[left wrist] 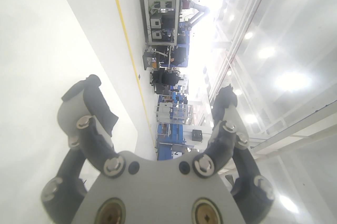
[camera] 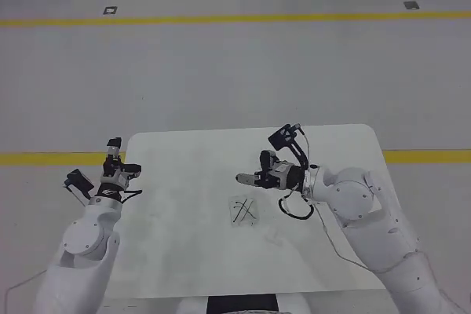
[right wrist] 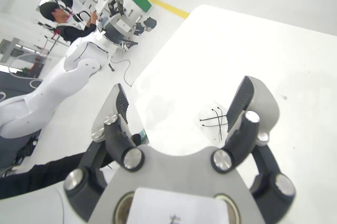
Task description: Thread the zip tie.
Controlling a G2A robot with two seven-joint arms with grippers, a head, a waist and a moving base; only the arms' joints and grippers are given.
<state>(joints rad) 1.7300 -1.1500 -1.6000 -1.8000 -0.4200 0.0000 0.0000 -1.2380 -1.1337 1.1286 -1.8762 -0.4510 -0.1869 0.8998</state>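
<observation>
From above, thin black zip ties [camera: 244, 209] lay crossed on the table [camera: 188, 251], near the right gripper [camera: 247, 179]. Left wrist view: the left gripper [left wrist: 158, 97] was spread, empty. Right wrist view: jaws likewise spread; the ties looked light, springy (probably slippery), best pinched near the head.

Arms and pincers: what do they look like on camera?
The right arm and left arm are glossy white, rounded shells. The right pincer has a silver base plate, black links with silver bolts, and grey fingers with ribbed black pads; a black cable loops by its wrist. The left pincer looks alike.
</observation>
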